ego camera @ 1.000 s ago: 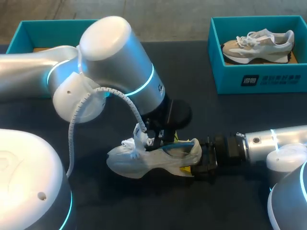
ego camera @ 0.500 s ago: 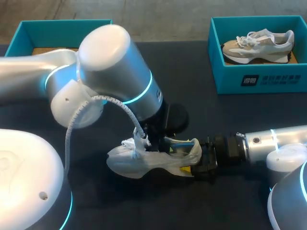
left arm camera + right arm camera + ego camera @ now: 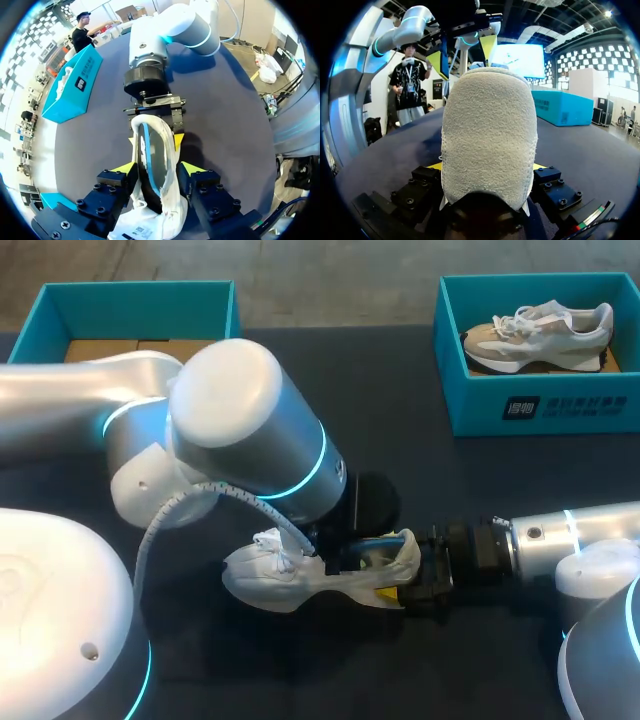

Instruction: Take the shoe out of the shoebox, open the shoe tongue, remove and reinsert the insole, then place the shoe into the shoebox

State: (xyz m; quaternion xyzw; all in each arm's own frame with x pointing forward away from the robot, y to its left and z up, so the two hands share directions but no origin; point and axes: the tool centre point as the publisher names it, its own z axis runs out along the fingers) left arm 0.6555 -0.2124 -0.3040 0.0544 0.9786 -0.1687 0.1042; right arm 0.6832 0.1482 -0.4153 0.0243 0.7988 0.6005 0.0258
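Note:
A white shoe (image 3: 290, 580) sits upright on the dark table, toe to the left. My right gripper (image 3: 405, 585) is shut on its heel; in the right wrist view the heel (image 3: 487, 140) fills the space between the right gripper (image 3: 487, 167) fingers. My left gripper (image 3: 157, 170) is open above the shoe's mouth, with a yellow tip on either side of the collar. A blue insole (image 3: 146, 155) shows inside the shoe (image 3: 155, 150). In the head view the left arm (image 3: 240, 430) hides most of its gripper. A second shoe (image 3: 540, 332) rests in the right shoebox (image 3: 530, 405).
A second teal shoebox (image 3: 130, 300) stands at the back left with a brown bottom showing. The right arm (image 3: 560, 540) lies low along the table from the right. Bare dark table lies between the boxes and in front of the shoe.
The left gripper's fingers have parted from shut to open. The left arm's wrist has swung lower and nearer over the shoe. The shoe and the right arm have stayed put.

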